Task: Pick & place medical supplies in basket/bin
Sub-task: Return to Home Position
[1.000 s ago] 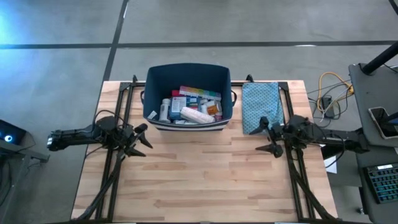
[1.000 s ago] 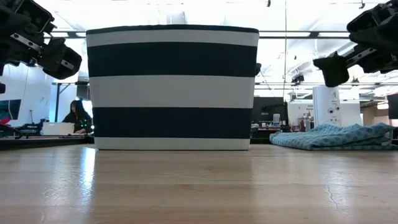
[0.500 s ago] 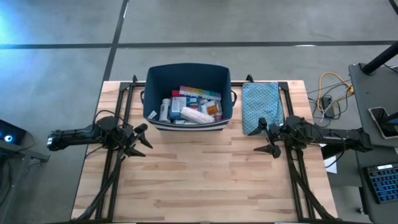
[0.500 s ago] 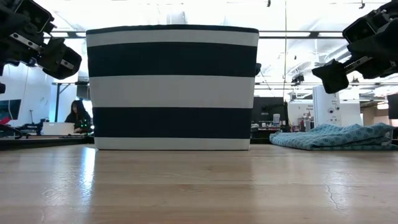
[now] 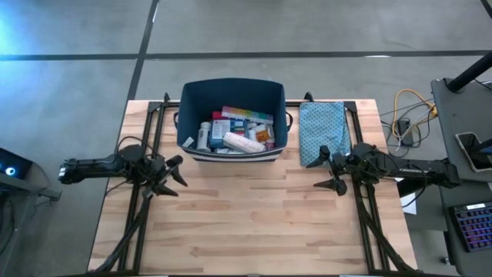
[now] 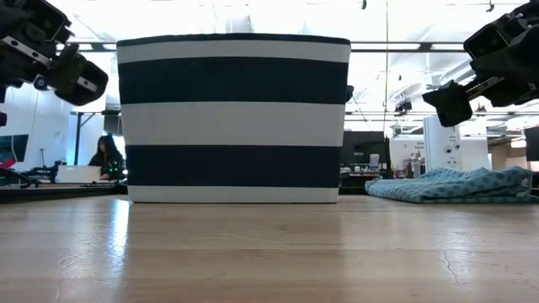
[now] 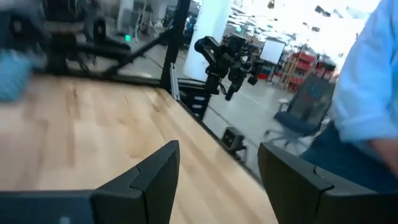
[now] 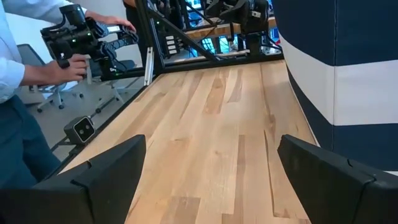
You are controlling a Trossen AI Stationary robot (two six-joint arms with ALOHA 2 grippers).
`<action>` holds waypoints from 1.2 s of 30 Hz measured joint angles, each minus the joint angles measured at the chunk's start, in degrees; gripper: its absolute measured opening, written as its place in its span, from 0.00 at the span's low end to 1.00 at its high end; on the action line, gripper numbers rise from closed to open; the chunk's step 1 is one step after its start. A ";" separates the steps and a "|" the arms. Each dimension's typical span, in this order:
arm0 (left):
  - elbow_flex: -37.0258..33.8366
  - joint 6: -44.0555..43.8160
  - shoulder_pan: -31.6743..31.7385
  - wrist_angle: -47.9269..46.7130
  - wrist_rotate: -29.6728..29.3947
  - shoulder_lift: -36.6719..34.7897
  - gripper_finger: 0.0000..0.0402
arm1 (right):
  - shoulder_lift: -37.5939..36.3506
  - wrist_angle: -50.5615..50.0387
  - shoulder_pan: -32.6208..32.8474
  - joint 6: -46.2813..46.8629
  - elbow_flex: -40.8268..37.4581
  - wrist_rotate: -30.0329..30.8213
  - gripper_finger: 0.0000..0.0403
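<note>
The navy, white-striped bin (image 5: pixel 183 115) stands at the table's far middle and fills the centre of the low view (image 6: pixel 233 118). The medical supplies (image 5: pixel 234 132) lie inside it: white bottles, a tube and coloured boxes. My left gripper (image 5: pixel 177 172) hovers open over the table's left side, pointing level toward the right, with nothing between its fingers (image 7: pixel 217 180). My right gripper (image 5: pixel 320 169) hovers open over the right side, pointing left, also with nothing in it (image 8: pixel 211 180). Both hang well above the wood in the low view, left (image 6: pixel 59 63) and right (image 6: pixel 472 71).
A teal patterned cloth pouch (image 5: pixel 323 131) lies flat right of the bin, just beyond my right gripper. Bare wood (image 5: pixel 246 215) spans the near half of the table. A person in a light blue shirt (image 7: pixel 373 81) stands beside the table, a hand (image 8: pixel 74 65) on a dark device.
</note>
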 joint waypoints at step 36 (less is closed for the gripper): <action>-2.93 26.24 -1.99 6.15 -32.40 0.02 0.49 | 0.00 0.02 -0.02 -0.06 0.00 -0.07 0.88</action>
